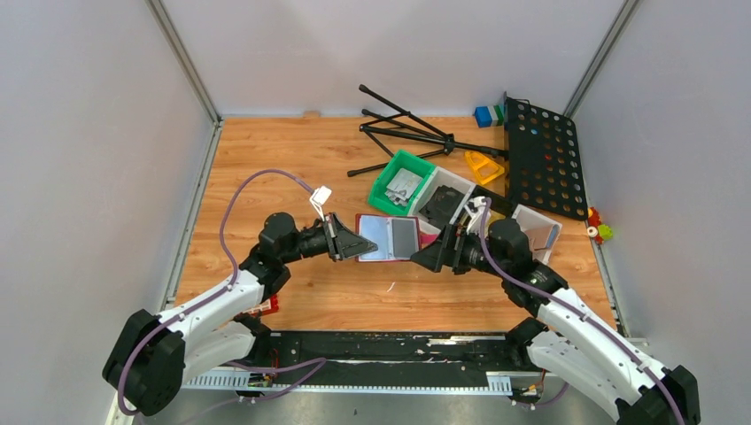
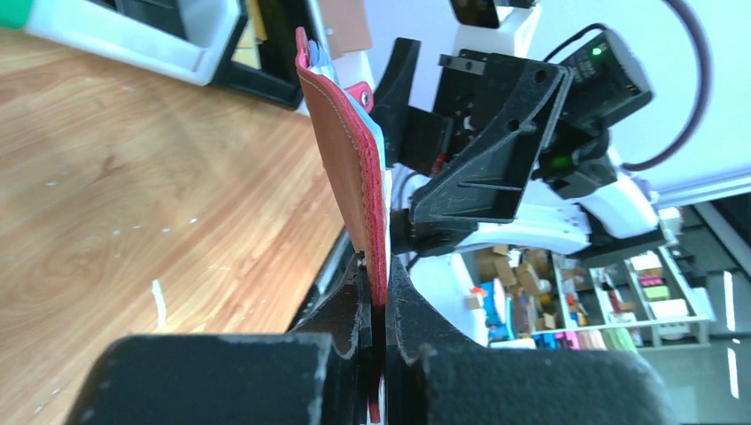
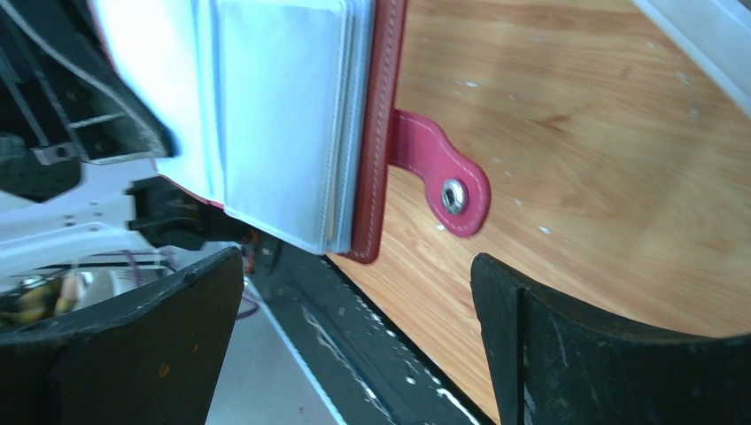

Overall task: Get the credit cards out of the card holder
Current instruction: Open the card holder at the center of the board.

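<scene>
Light wooden tabletop (image 1: 292, 159), the largest thing here.

Black left gripper (image 2: 379, 292): pressed together on one edge of the small dark-red, leather-like bifold card holder (image 2: 354, 168). The holder is open over the middle of the table. It is lifted clear.

Black right gripper (image 3: 359, 301): spread wide, with the holder's free edge between its fingers and touching neither.

Holder looks light and floppy at the fold. The stitched cover should grip well.

Stack of pale plastic leaves (image 3: 274, 115) inside; cards or sleeves, cannot tell. Thin, stiff, probably slick.

Best hold, I judge, is an exposed card edge. The short red snap tab (image 3: 447, 173) would only drag the cover.
</scene>
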